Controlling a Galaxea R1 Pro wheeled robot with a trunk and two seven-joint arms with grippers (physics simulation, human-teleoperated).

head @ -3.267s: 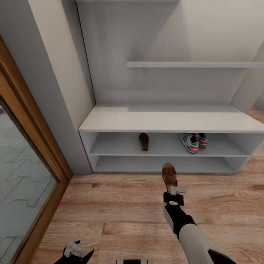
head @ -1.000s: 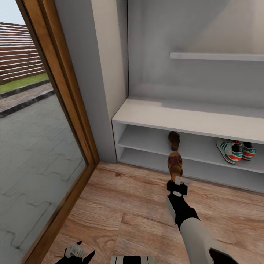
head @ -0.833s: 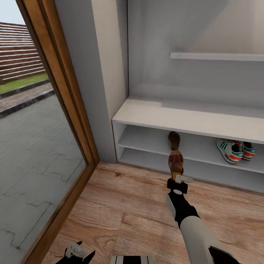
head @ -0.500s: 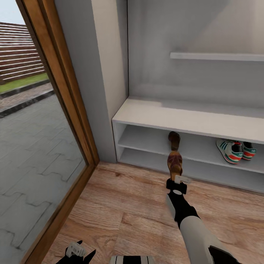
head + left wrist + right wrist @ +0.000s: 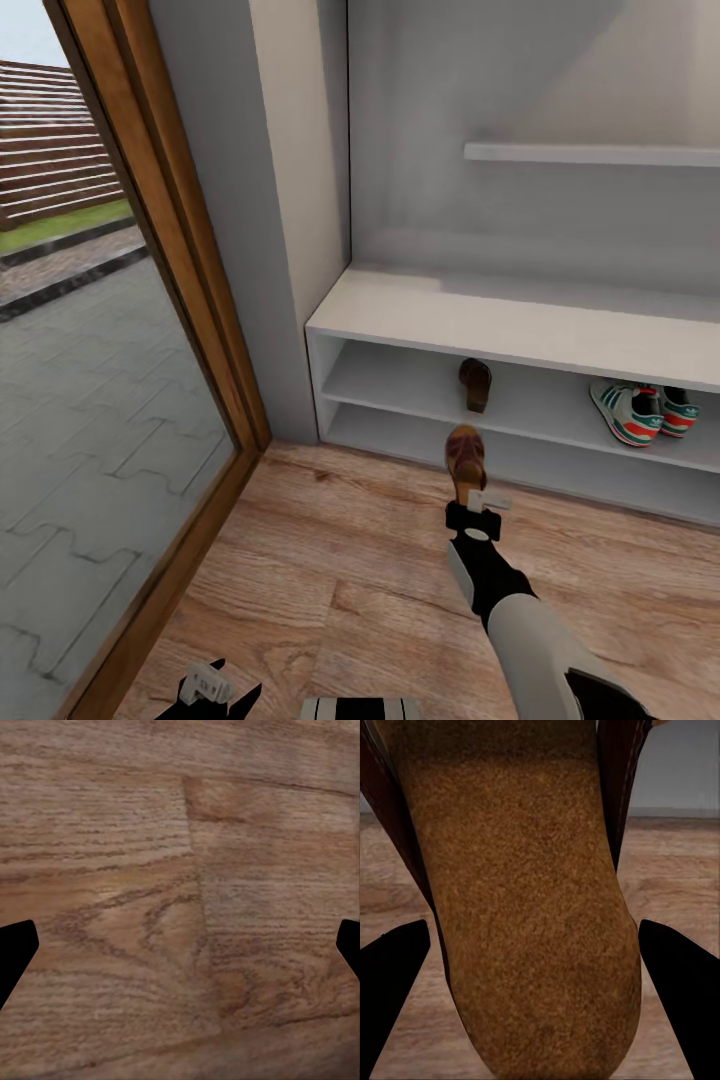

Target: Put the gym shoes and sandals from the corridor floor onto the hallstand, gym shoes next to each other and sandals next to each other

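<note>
- Lower left of the head view: the left gripper [image 5: 207,688] hangs low over the corridor floor [image 5: 330,560]. In its wrist view only two dark finger tips show at the frame edges, wide apart over bare wood planks, so its jaws are released with nothing between them.
- Left half of the head view: a wood-framed glass door [image 5: 130,300] shows paving and a fence outside; a grey wall column stands between it and the hallstand [image 5: 480,325].
- Centre of the head view: the right gripper [image 5: 476,500] reaches forward, jaws clenched on the heel end of one sandal [image 5: 465,455]. That sandal points toward the rack and sits just in front of its lower shelf, above the floor. In the right wrist view the tan insole [image 5: 525,900] runs between the two dark fingers.
- Just above it in the frame, the second sandal [image 5: 475,383] lies on the rack's upper open shelf, apart from the held one.
- Right of the frame: the two gym shoes [image 5: 640,410] sit side by side, touching, on the same shelf.
- Upper right: a floating shelf [image 5: 590,153] on the back panel.
</note>
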